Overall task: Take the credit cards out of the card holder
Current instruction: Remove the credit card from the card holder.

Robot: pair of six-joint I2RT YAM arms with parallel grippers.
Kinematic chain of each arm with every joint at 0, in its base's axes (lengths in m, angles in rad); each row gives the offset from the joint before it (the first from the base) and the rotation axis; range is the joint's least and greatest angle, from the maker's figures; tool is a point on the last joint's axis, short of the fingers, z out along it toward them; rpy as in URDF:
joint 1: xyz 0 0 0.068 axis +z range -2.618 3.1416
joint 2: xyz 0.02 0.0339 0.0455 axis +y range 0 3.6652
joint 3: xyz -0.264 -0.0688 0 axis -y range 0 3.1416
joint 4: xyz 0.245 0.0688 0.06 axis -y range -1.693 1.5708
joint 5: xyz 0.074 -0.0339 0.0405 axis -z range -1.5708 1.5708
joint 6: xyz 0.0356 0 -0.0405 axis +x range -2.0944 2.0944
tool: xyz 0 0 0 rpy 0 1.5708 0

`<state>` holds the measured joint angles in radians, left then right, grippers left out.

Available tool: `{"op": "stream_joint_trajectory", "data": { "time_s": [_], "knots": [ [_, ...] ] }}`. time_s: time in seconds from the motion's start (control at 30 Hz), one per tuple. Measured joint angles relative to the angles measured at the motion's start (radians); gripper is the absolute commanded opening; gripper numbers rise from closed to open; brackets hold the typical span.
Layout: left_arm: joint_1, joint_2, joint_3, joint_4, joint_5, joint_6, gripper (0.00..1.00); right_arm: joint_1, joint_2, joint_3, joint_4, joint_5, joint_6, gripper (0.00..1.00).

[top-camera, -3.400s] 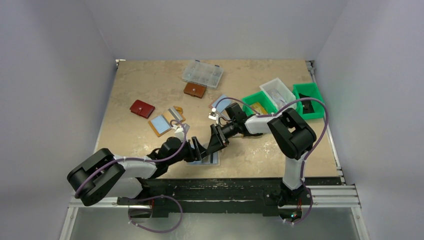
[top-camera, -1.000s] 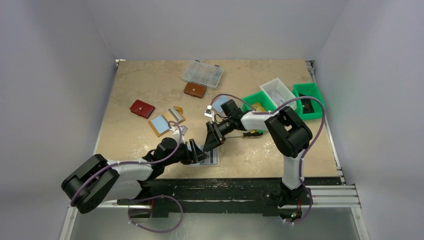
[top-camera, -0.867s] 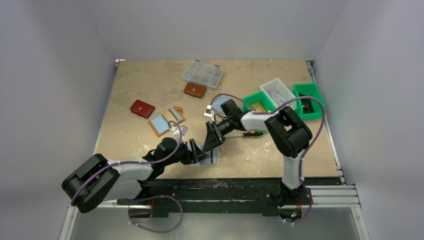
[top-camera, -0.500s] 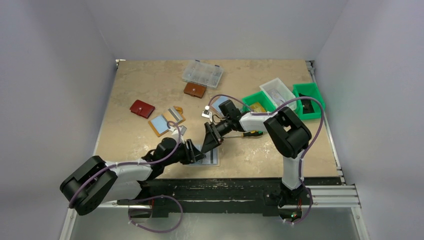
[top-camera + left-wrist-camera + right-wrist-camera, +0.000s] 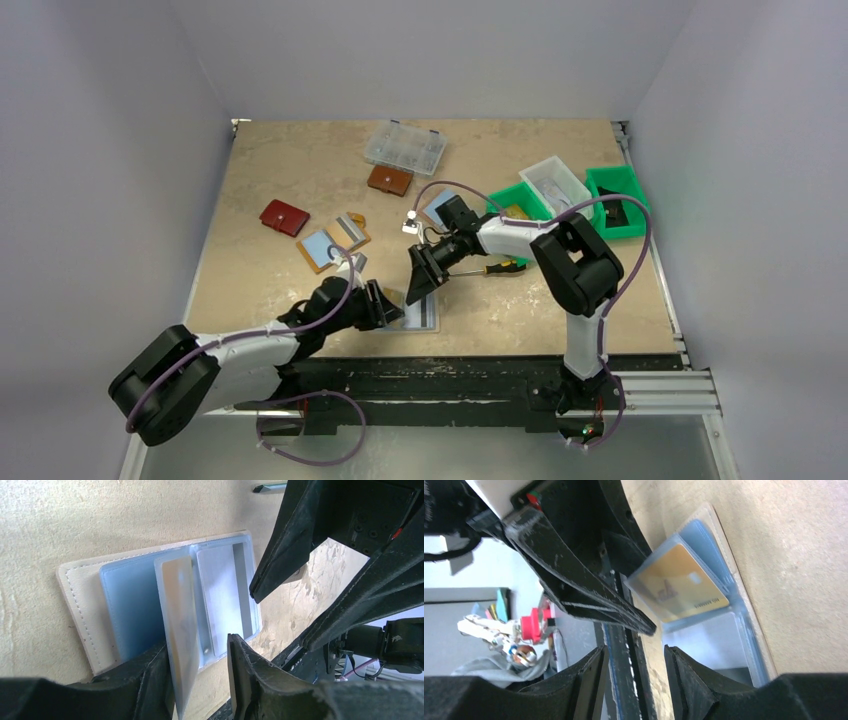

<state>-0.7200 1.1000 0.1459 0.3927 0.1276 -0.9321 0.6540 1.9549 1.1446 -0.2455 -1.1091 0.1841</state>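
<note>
Card holder (image 5: 425, 318) lies open and flat by the table's (image 5: 280, 180) near edge, between both arms. I judge it light and floppy, with slick plastic sleeves and stiff, thin cards. The left gripper (image 5: 197, 642) straddles a raised sleeve leaf (image 5: 180, 610); I can't tell if it pinches. The right gripper (image 5: 634, 652) is spread and empty. I'd take the gold card (image 5: 679, 582) by its exposed edge. The arms crowd; free room lies farther in.

Cream card holder (image 5: 80, 595) with pale blue sleeves (image 5: 132, 610), gold card (image 5: 679, 590)
</note>
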Motion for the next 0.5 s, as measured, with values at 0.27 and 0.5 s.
{"op": "stream_joint_trajectory", "data": {
  "time_s": [0.27, 0.5],
  "knots": [
    [0.014, -0.052, 0.0, -0.067, -0.018, 0.0, 0.39, 0.0, 0.0, 0.068, -0.193, 0.054, -0.265, 0.54],
    [0.036, -0.086, 0.0, -0.111, -0.038, 0.0, 0.34, 0.0, 0.0, 0.09, -0.311, 0.053, -0.431, 0.54]
  ]
}}
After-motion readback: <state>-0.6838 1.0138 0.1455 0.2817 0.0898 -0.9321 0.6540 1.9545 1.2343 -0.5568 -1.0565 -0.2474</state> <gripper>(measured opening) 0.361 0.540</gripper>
